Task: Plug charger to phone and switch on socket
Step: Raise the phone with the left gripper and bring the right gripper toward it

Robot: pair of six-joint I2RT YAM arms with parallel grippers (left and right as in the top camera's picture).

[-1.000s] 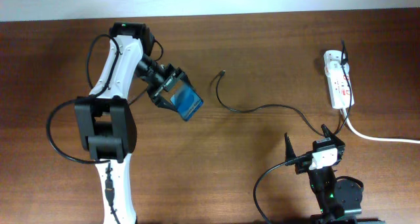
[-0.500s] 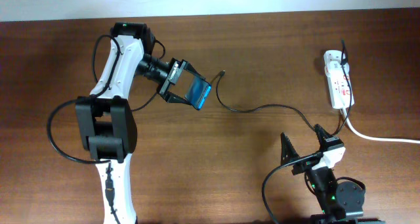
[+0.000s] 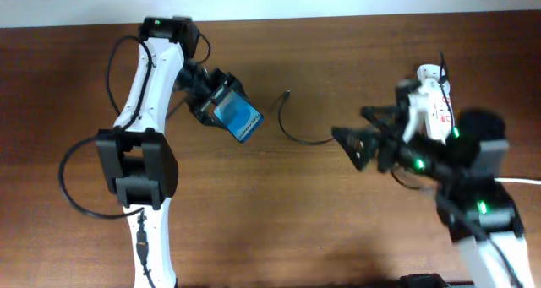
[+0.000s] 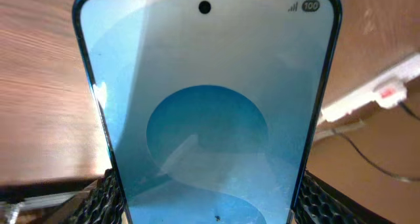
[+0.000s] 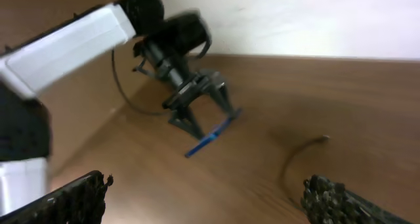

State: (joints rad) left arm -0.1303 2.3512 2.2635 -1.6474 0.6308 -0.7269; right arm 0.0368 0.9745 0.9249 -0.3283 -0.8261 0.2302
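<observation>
Both pinching and carrying the phone (image 3: 241,122) in the left tool (image 3: 218,105), clamping it across its long edges above the table (image 3: 338,237), left of the middle. Tilting it screen-up, with the long axis running from upper left to lower right in the overhead view and the free end, opposite the camera hole, pointing away from the wrist toward the charger (image 3: 296,139). Showing the blue screen again, instead of the edge-on pose of half a second ago, and holding it slightly nearer the far edge than a second ago. Leaving the charger lying as before, with its plug tip (image 3: 288,93) near the phone's free end but apart from it, curving down and then right toward the socket (image 3: 429,78). Spreading the right tool (image 3: 351,126) wide, gripping nothing, and hanging it over the cable's right stretch, between phone and socket, no longer by the near edge as a second ago. Hiding part of the cable and part of the socket under the right arm. Catching, from the left wrist, the socket beyond the phone's right edge, with one red switch showing.
</observation>
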